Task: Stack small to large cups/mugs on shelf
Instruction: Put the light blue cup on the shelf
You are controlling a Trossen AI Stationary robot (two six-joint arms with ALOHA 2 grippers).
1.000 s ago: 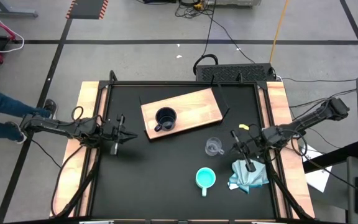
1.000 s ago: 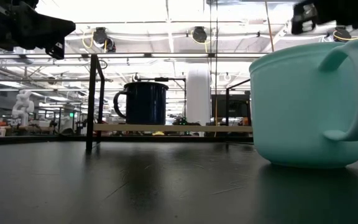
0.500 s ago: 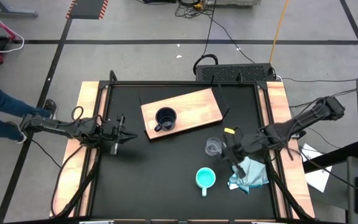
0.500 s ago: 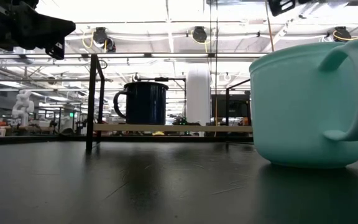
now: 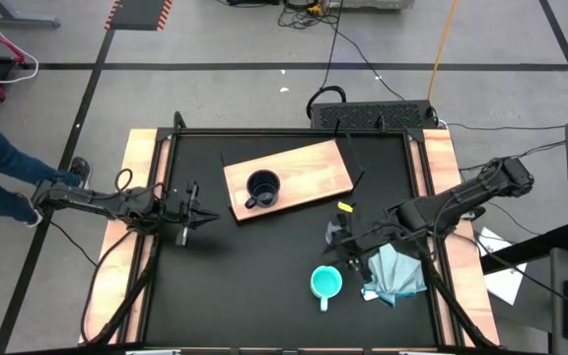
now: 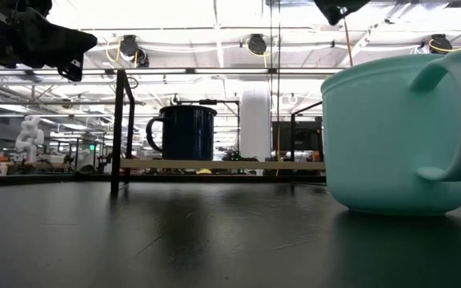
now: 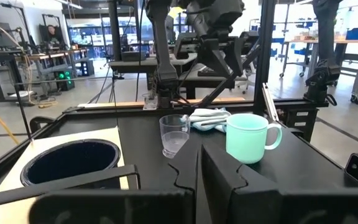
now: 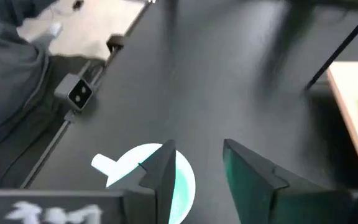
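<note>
While our right gripper (image 8: pixel 194 177) hangs with its fingers parted and empty above the turquoise mug (image 5: pixel 325 283), the glass cup (image 7: pixel 174 135) stands just beside that mug on the black table (image 5: pixel 264 276). Behind them we see the blue cloth (image 5: pixel 394 271). Our dark blue mug (image 5: pixel 261 187) sits on the wooden shelf (image 5: pixel 314 168). Our left gripper (image 5: pixel 191 211) waits closed and empty near the table's left edge.
</note>
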